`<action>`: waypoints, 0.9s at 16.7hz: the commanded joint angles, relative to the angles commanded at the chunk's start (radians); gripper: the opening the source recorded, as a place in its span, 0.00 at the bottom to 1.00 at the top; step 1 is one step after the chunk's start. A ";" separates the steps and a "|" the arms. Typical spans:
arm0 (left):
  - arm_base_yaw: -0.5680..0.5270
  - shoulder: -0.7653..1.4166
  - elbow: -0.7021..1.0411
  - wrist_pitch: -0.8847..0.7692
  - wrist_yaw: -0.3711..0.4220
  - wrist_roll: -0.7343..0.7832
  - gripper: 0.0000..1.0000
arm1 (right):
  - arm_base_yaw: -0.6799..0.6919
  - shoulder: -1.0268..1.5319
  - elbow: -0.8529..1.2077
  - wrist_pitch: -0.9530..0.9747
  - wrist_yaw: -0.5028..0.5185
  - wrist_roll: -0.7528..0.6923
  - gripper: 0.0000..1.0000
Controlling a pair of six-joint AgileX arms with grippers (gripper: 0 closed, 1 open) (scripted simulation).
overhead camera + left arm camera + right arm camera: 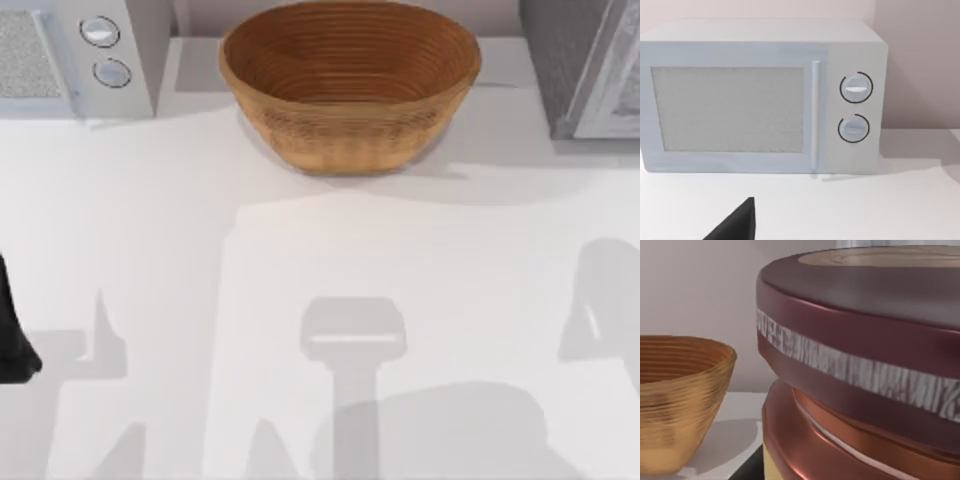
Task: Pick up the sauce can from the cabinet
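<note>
Looking down from the top view, I see the basket at the back and my left arm parked at the left edge. Through the left wrist view, the microwave. From the right wrist, the sauce can looms very close; whether the claw grips it I cannot tell, so I'd lift slowly and straight.

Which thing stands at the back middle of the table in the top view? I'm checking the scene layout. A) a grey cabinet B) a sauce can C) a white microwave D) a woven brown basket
D: the woven brown basket sits at the back centre, between the white microwave at the back left and the grey cabinet at the back right.
</note>
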 joint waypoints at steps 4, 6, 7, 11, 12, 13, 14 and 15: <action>0.000 0.000 0.000 0.000 0.000 0.000 1.00 | 0.169 0.369 0.048 0.328 0.056 0.010 0.00; 0.000 0.000 0.000 0.000 0.000 0.000 1.00 | 0.264 0.582 0.073 0.512 0.085 0.014 0.00; 0.000 0.000 0.000 0.000 0.000 0.000 1.00 | 0.313 0.691 0.085 0.605 0.099 0.015 0.00; 0.000 0.000 0.000 0.000 0.000 0.000 1.00 | 0.508 1.114 0.132 0.965 0.145 0.015 0.00; 0.000 0.000 0.000 0.000 0.000 0.000 1.00 | 0.554 1.211 0.143 1.048 0.154 0.014 0.00; 0.000 0.000 0.000 0.000 0.000 0.000 1.00 | 0.599 1.302 0.153 1.125 0.162 0.012 0.00; 0.000 0.000 0.000 0.000 0.000 0.000 1.00 | 0.641 1.387 0.162 1.197 0.168 0.011 0.00; 0.000 0.000 0.000 0.000 0.000 0.000 1.00 | 0.680 1.463 0.171 1.262 0.174 0.009 0.00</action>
